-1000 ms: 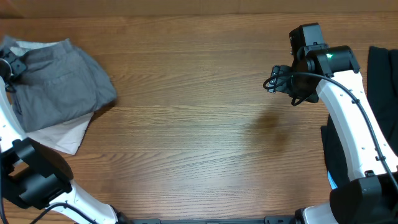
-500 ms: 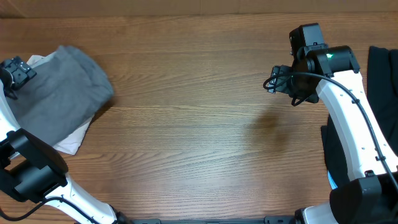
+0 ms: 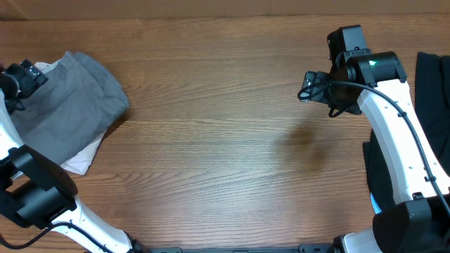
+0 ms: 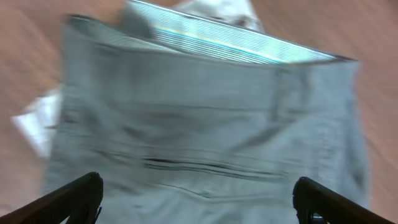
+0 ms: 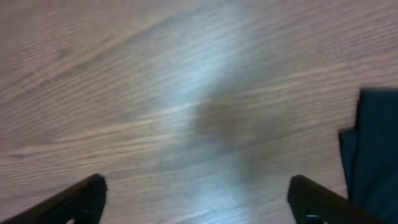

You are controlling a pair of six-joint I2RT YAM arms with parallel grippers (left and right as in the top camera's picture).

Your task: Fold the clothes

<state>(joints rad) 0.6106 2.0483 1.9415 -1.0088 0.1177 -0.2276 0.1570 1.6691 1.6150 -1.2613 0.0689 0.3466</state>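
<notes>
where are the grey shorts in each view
overhead: grey shorts at the far left, lying on cream shorts.
left wrist: grey shorts fill most of the frame, waistband along the top.
right wrist: not in it; only bare table and a dark garment at right.
shared landmark: the cream shorts peeking from under the grey, in overhead and left wrist.

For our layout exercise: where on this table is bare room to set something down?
The table is bare between the grey shorts and the right arm. Crowded: left edge, shorts over white cloth; right edge, black cloth.
</notes>
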